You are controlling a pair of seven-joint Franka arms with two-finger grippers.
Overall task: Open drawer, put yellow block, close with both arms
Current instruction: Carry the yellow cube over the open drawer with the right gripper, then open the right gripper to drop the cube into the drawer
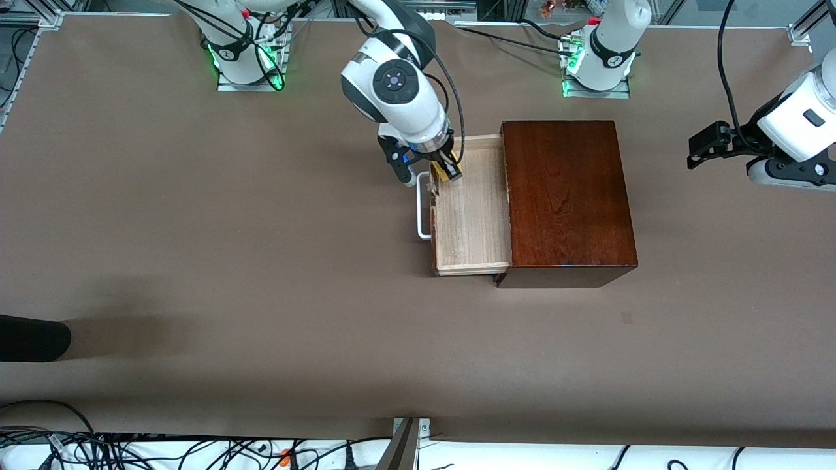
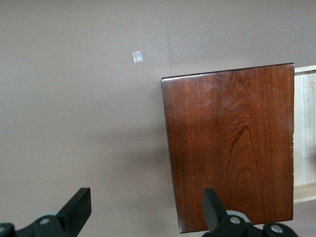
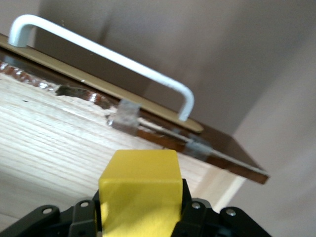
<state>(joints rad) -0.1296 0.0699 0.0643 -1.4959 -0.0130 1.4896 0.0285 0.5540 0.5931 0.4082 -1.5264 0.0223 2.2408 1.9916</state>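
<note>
1. Nearest the front camera on the brown desk [image 1: 196, 261]: glossy reddish-brown wooden box [image 1: 567, 196], top face plain, standing toward the left arm's end of the desk.
2. Pulled partly out of that box toward the right arm's end: pale-wood-lined drawer [image 1: 471, 222], with its white U-shaped handle [image 1: 422, 205] on the dark front panel; floor of the tray bare where visible.
3. Held over the drawer's end farthest from the front camera, just inside the front panel: right pincer [image 1: 449, 171], clenched on the small bright yellow cube block [image 1: 452, 171].
4. Right wrist view: same yellow block [image 3: 140, 190] squeezed between the black fingers [image 3: 84, 215], above the light wood floor, with the handle [image 3: 106, 54] and chipped front edge close by; block not resting on the wood.
5. Waiting well apart at the left arm's end of the desk, raised over bare desk beside the box: left pincer [image 1: 704, 147], fingers spread wide and holding nothing.
6. Left wrist view: released fingers [image 2: 79, 207] framing the box top [image 2: 232, 148], a strip of the drawer [image 2: 305, 133] at the edge, and a small pale tape square [image 2: 137, 57] on the desk.
</note>
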